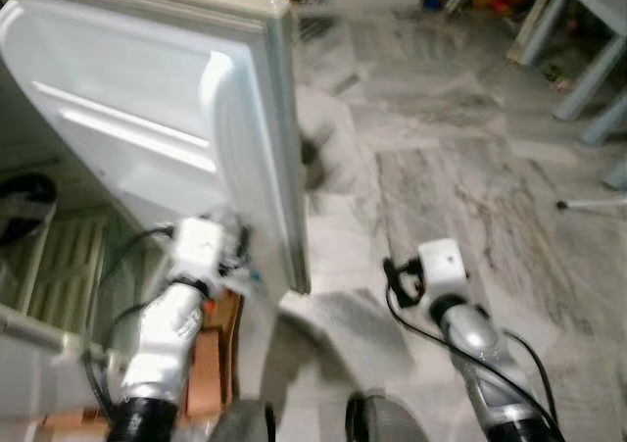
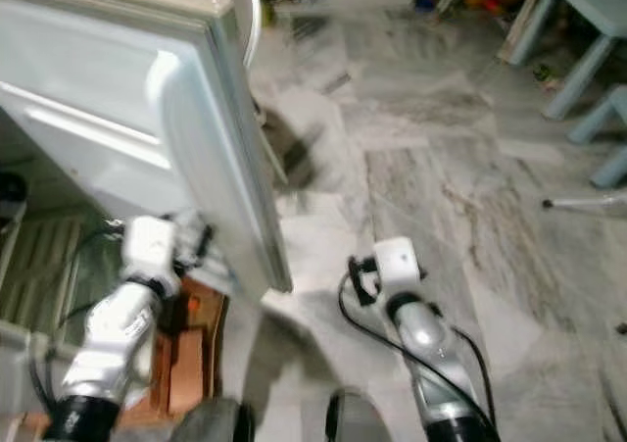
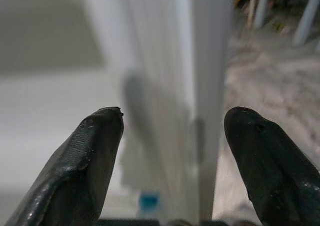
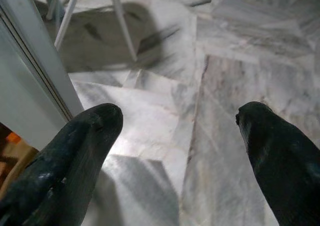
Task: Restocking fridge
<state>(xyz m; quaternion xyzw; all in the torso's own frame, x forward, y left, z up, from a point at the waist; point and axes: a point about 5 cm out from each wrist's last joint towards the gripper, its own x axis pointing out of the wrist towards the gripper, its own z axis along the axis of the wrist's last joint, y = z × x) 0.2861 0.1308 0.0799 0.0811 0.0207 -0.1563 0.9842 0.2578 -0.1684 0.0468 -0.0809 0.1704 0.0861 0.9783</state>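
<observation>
Nearest you, your left gripper (image 3: 170,151) is holding its two black fingers spread wide, and the edge of the fridge door (image 1: 176,119) is sitting right in the gap between them without either pad touching it yet. From the head camera, that left arm is reaching up at the door's lower corner, with what look like cardboard boxes (image 1: 206,364) standing on the floor just below it.

Your right gripper (image 4: 175,136) is also spread open, gripping nothing, hanging over bare marble floor (image 1: 460,168) beside the door's outer edge.

Moving out, the door is standing swung open, its white inner liner facing you. To its left you're looking into the fridge cavity (image 1: 49,266), where a wire shelf is showing and a dark round object (image 1: 24,207) is resting at the far left; what it is, you can't tell through the blur.

Farther off, pale blue furniture legs (image 1: 588,60) are standing on the floor, well apart from the fridge.

As for progress, you're looking early in the job: the door is open, but neither gripper is carrying any item. By my reckoning, picking up stock and placing it on the shelves is all still ahead.
</observation>
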